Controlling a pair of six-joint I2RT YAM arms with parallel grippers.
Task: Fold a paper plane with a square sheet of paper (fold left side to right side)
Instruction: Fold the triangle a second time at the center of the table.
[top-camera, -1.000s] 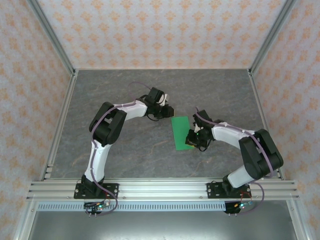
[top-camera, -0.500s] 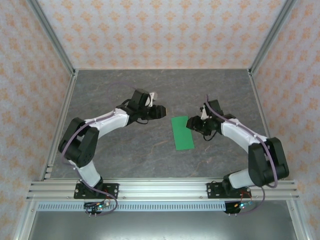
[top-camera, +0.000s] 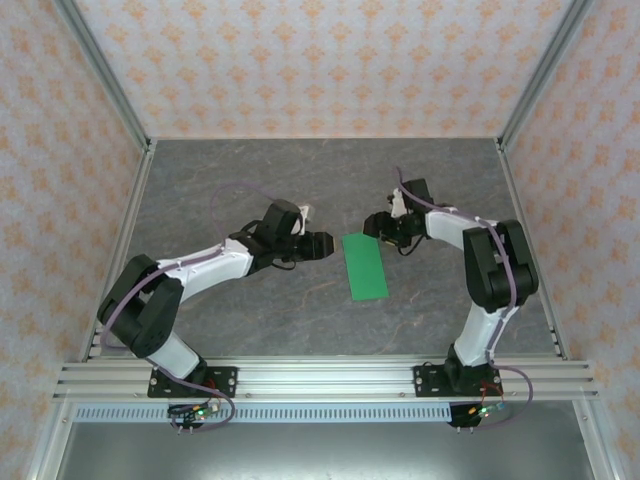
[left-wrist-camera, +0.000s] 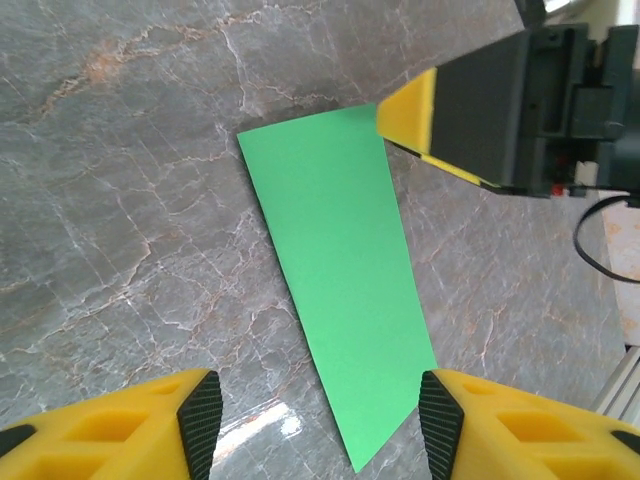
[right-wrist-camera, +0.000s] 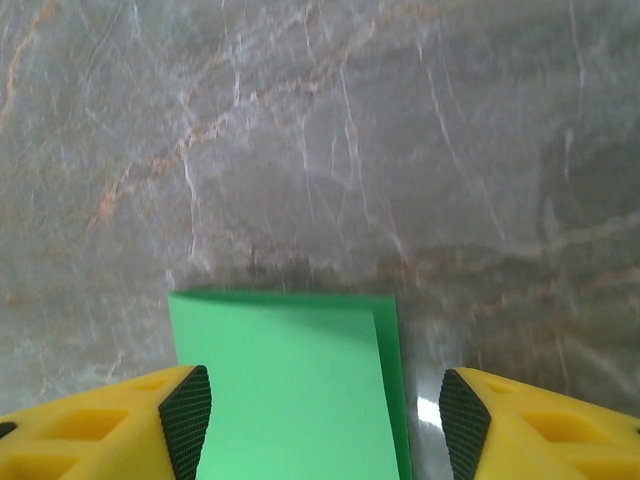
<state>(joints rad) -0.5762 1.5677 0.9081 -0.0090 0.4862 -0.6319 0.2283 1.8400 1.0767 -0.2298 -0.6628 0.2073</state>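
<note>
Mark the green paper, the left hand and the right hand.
green paper (top-camera: 364, 266), top external view, middle of its upper face.
left hand (top-camera: 320, 246), top external view, midway between its fingertips.
right hand (top-camera: 373, 228), top external view, midway between its fingertips.

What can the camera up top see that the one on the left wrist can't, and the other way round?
Overhead: the left arm and right arm whole, the metal frame and the patterned walls. Left wrist: the left gripper spread open, its yellow fingers close up. Both: the green paper lying flat, with the right gripper by one corner.
</note>
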